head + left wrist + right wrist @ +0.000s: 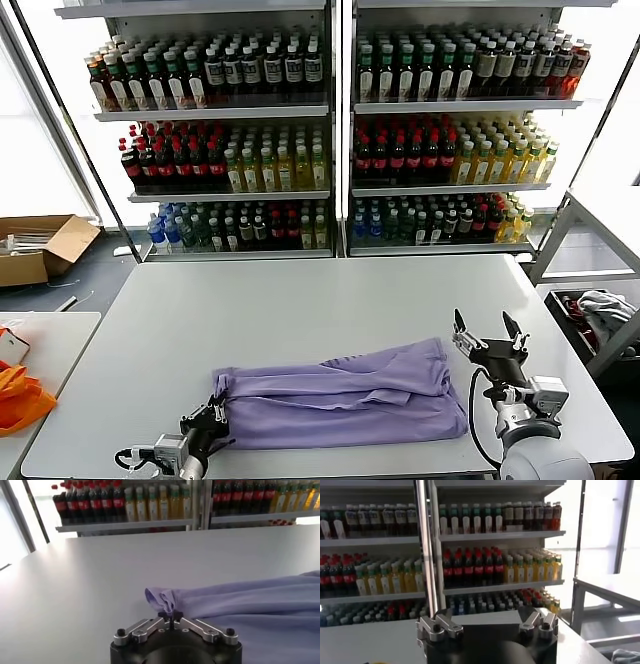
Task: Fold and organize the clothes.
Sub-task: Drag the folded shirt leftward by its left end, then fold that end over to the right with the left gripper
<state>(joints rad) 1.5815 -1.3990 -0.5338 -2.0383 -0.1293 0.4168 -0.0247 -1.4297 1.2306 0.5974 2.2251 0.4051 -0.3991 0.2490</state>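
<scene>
A lavender T-shirt point(345, 398) lies folded into a long band across the near part of the grey table point(300, 300). My left gripper point(214, 411) is at its left end, shut on a bunched corner of the shirt; in the left wrist view the gripper point(170, 616) pinches the cloth point(165, 600) between closed tips. My right gripper point(489, 331) is open and empty, raised just past the shirt's right end near the table's right edge. In the right wrist view its fingers point(440, 622) are spread wide with nothing between them.
Shelves of bottled drinks point(330, 130) stand behind the table. A cardboard box point(40, 248) lies on the floor at far left. An orange bag point(20, 400) sits on a side table at the left. A rack with cloth point(600, 310) is at the right.
</scene>
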